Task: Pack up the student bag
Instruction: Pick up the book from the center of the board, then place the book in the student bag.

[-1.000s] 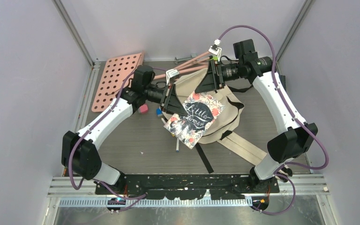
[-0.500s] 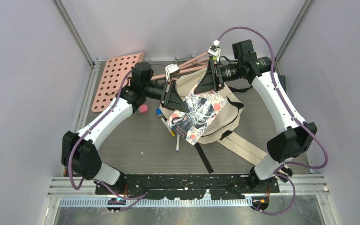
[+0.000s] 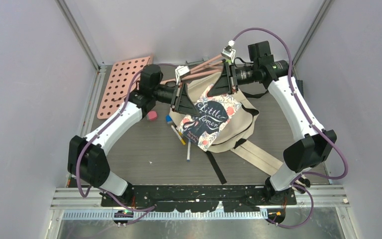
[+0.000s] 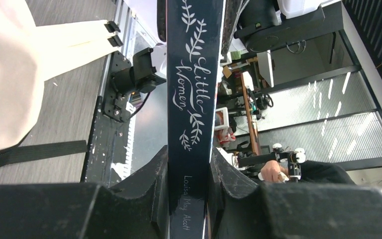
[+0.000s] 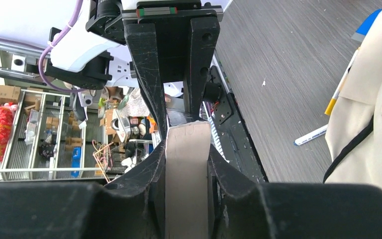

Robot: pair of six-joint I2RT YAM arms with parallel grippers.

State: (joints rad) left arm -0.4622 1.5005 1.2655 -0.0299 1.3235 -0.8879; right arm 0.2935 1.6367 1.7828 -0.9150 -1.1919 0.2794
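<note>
Clamping the book (image 3: 210, 118) from adjoining edges, the left pincer (image 4: 189, 159) grips its spine and the right pincer (image 5: 186, 144) its page edge, both narrow, above the student bag (image 3: 238, 130).

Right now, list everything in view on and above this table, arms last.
bag: one, cream with black straps, on the table right of centre
book: one, dark cover with flowers, held above the bag
pegboard: one, pink, far left
eraser: one, pink, left of the book
blue-capped item: one, left of the book
pens: two, white, one yellow-tipped, the other nearer, left of the bag
rods: at least two, pink, behind the bag
left arm: one, white and black, jaws closed on the book's spine
right arm: one, white and black, jaws closed on the book's page edge
</note>
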